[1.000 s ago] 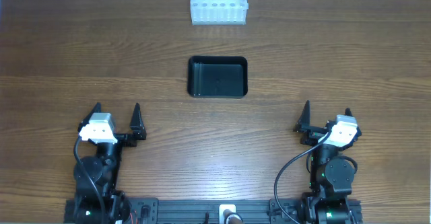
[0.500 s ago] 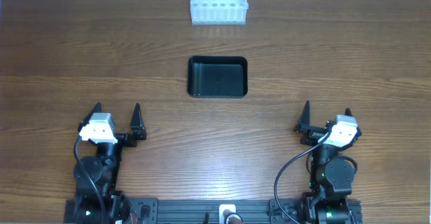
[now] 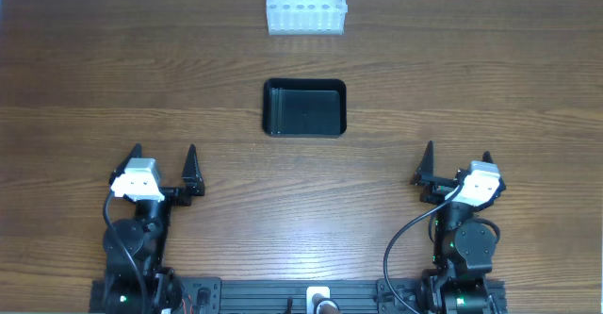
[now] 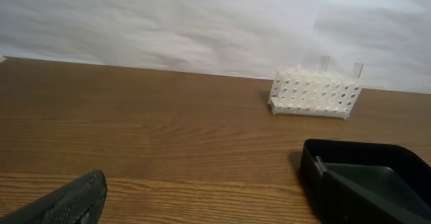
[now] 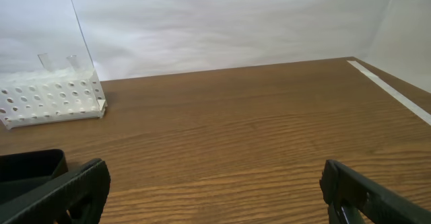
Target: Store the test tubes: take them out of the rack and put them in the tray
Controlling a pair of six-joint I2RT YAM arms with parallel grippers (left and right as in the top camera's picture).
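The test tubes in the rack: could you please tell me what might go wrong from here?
The clear test tubes are hard to see, so a grasp may miss. The rack stands beyond the tray, a long reach; a nudge could tip or slide it.

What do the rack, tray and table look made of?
Rack: white, faintly translucent plastic, judging by its moulded hole grid. Tray: black glossy plastic, probably; its floor shows reflections. Table: wood or wood-look laminate; grain lines show, but which is unclear.

Tray (image 4: 311, 173), partly beyond the edge in both wrist views.
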